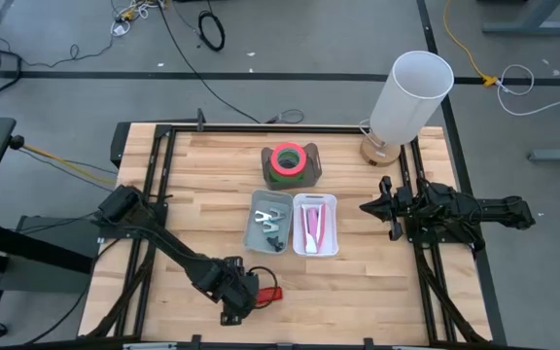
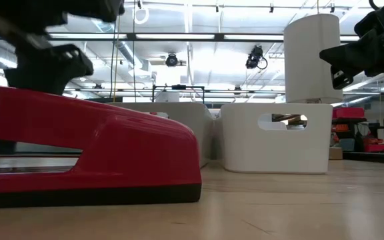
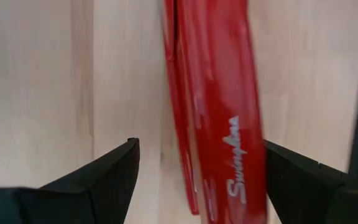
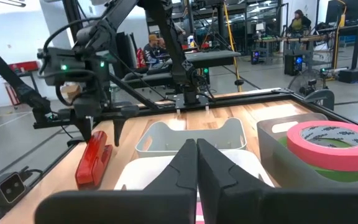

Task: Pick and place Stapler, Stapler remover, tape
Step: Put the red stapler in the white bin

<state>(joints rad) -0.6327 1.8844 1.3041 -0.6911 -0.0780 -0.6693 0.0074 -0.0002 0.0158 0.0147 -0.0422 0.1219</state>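
A red Swingline stapler (image 3: 222,112) lies flat on the wooden table near its front edge (image 1: 268,292). My left gripper (image 3: 197,186) points down over it, open wide, with one dark finger on either side of its long body. In the right wrist view its fingers (image 4: 107,134) stand just above the stapler (image 4: 92,158); I see no touch. A metal stapler remover (image 1: 270,222) lies in a grey bin. A pink tape roll (image 1: 288,160) sits on a green one in a grey holder. My right gripper (image 4: 196,165) waits shut at the table's right side.
A white bin (image 1: 315,224) holding a pink item stands beside the grey bin (image 1: 257,206) at mid table. A tall white lamp (image 1: 406,92) stands at the far right. Bare wood lies left of the bins. People and workbenches show in the room beyond.
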